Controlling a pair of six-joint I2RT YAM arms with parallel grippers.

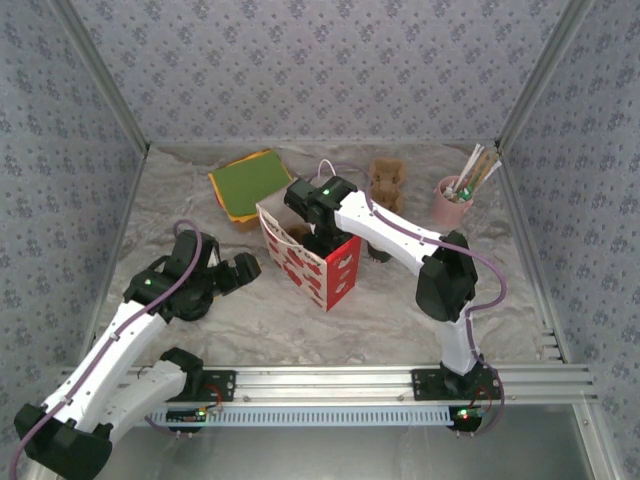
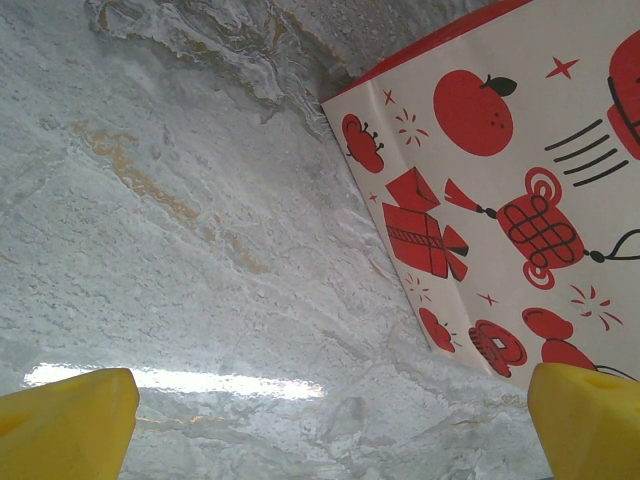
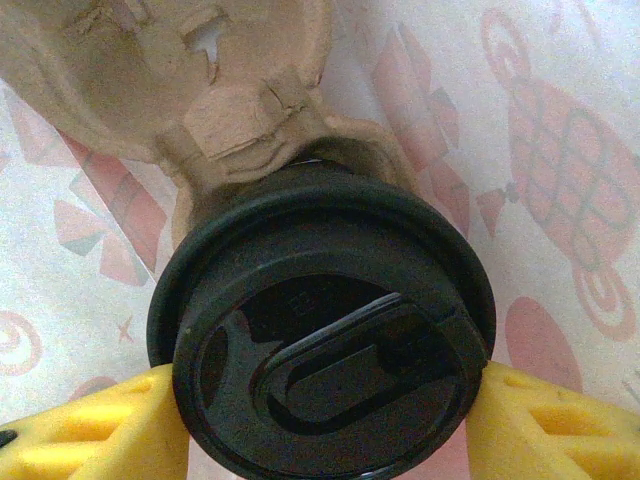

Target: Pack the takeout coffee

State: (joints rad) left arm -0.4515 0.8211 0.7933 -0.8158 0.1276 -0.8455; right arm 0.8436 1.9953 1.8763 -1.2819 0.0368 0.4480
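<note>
Your right gripper (image 3: 320, 425) is clamped on the takeout coffee (image 3: 320, 290). Its yellow fingers (image 3: 90, 430) press the black lid from either side, and the cup sits squarely between them inside the red-and-white paper bag (image 3: 570, 150). Just beyond the fingertips, at the cup's far edge, lies what looks like a brown pulp carrier (image 3: 180, 70). Your left gripper (image 2: 330, 420) hangs wide open over the marbled table (image 2: 150, 220), holding nothing, with the bag's printed side just ahead of its right finger.
</note>
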